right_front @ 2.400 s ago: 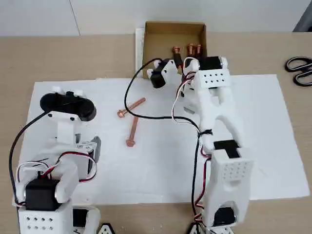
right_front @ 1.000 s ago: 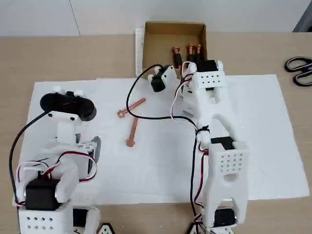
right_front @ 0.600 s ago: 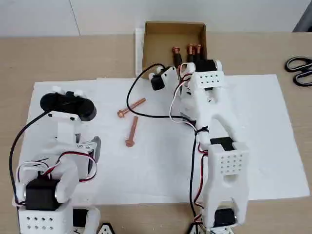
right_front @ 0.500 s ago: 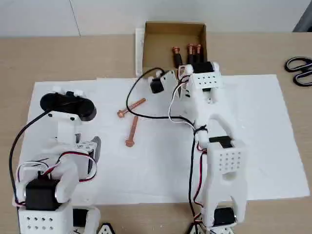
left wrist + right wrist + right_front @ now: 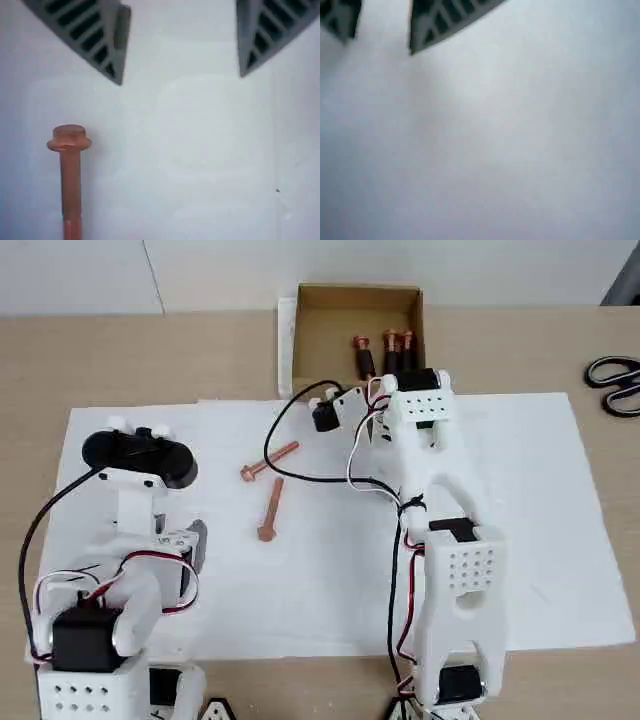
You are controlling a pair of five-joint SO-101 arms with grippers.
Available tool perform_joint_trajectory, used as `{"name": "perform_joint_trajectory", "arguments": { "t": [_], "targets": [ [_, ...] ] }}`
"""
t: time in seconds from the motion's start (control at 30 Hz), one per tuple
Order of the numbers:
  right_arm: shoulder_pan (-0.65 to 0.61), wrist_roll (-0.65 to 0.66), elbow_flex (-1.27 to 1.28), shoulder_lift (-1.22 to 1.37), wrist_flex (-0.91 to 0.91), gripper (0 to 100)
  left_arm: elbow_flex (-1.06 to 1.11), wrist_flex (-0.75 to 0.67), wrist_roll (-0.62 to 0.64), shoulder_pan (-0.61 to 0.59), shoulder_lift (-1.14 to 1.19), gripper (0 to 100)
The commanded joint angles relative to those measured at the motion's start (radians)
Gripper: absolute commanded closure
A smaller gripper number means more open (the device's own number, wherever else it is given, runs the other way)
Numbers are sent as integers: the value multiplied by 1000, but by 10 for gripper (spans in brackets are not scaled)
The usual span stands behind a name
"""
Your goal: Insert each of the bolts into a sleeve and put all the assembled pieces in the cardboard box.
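High view shows three sleeved bolts point(image 5: 390, 343) in the cardboard box point(image 5: 330, 320); left gripper point(image 5: 180, 77) and right gripper point(image 5: 379, 45) stand spread, empty. Next likely: grasp a loose bolt point(image 5: 268, 510).

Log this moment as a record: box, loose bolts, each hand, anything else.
box: cardboard box past the far edge of the white sheet; three sleeved bolts inside, in its right half
loose bolts: two on the sheet, a slanted bolt and a straighter bolt nearer the arms
left hand: open, empty, above the sheet
right hand: open, empty, above the sheet
other: scissors, off the sheet, far right
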Motion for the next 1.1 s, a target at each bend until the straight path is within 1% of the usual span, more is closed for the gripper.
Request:
{"name": "perform_joint_trajectory", "arguments": {
  "t": [0.0, 0.27, 0.4, 0.53, 0.6, 0.7, 0.83, 1.07],
  "targets": [
    [-27, -11, -6, -91, 21, 916, -30, 0, -9, 2, -6, 859],
    [-22, -11, 28, -430, 21, 913, -30, 0, -9, 2, -6, 859],
    [-4, -8, 52, -495, 15, 913, -30, 0, -9, 2, -6, 859],
    [79, -5, 49, -484, -12, 910, -30, 0, -9, 2, -6, 859],
    [130, -5, 49, -464, -38, 886, -30, 0, -9, 2, -6, 859],
    [173, 9, 49, -424, -62, 835, -30, -2, -9, 2, -6, 859],
    [179, 64, 49, -366, -87, 789, -30, -2, -9, 2, -6, 859],
    [177, 68, 49, -251, -254, 725, -30, -2, -9, -3, -6, 859]
  ]
}}
